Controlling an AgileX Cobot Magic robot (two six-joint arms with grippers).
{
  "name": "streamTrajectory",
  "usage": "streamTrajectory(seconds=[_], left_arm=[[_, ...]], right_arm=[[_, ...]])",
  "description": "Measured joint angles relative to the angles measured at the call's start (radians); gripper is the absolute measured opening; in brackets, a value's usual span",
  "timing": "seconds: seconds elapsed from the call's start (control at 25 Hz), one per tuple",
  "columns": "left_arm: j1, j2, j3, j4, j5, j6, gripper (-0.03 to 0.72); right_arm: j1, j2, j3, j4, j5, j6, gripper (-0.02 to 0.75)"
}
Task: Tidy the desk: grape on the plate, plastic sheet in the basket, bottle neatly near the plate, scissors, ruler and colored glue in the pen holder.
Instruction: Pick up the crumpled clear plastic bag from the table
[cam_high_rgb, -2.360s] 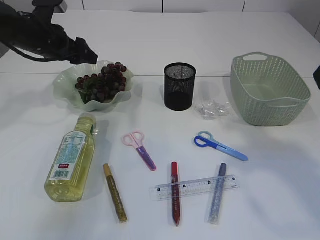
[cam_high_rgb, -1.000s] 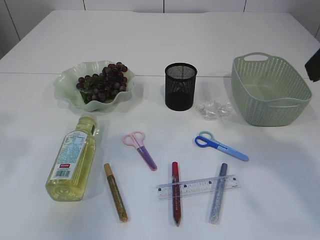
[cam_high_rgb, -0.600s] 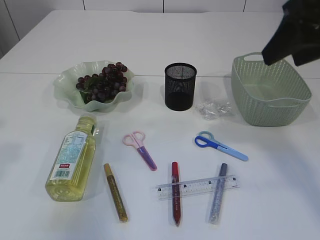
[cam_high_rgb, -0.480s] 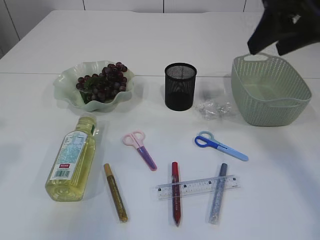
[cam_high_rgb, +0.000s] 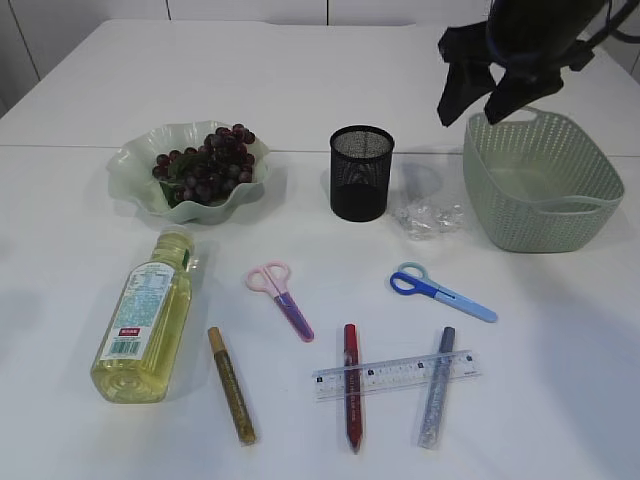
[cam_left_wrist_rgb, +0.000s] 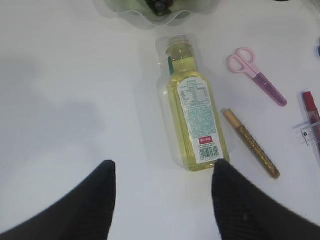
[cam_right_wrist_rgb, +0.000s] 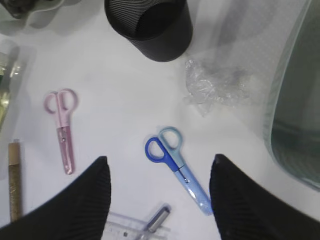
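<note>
The grape (cam_high_rgb: 205, 165) lies on the green plate (cam_high_rgb: 130, 172). The bottle (cam_high_rgb: 143, 315) lies flat below it. Crumpled plastic sheet (cam_high_rgb: 428, 217) sits between the black pen holder (cam_high_rgb: 360, 172) and the basket (cam_high_rgb: 540, 180). Pink scissors (cam_high_rgb: 280, 298), blue scissors (cam_high_rgb: 440, 292), the ruler (cam_high_rgb: 395, 374) and three glue sticks (cam_high_rgb: 231, 385) lie in front. My right gripper (cam_high_rgb: 472, 112) hangs open and empty high above the plastic sheet (cam_right_wrist_rgb: 215, 87) and blue scissors (cam_right_wrist_rgb: 177, 165). My left gripper (cam_left_wrist_rgb: 162, 167) is open and empty over bare table, near the bottle's base (cam_left_wrist_rgb: 192, 125).
The ruler rests across the red glue stick (cam_high_rgb: 350, 398) and the silver one (cam_high_rgb: 434, 400). The basket's near wall (cam_right_wrist_rgb: 297, 115) stands at the right of the right wrist view, the pen holder (cam_right_wrist_rgb: 150, 27) at its top.
The right arm has swung in from the right edge to above the gap between pen holder and basket. The left arm, earlier at the plate, has left the exterior view.
</note>
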Motion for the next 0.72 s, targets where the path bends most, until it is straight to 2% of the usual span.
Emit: streamTrajectory(seconds=[0.4,0.72], left_arm=[[0.0,0.0,0.0,0.0,0.002,0.0,0.437],[0.0,0.0,0.0,0.0,0.017,0.0,0.435]], right_arm=[[0.023,0.177,-0.081,-0.039,-0.031,-0.085,0.488],[0.058,0.268,-0.103,-0.12,-0.102,-0.101,0.487]])
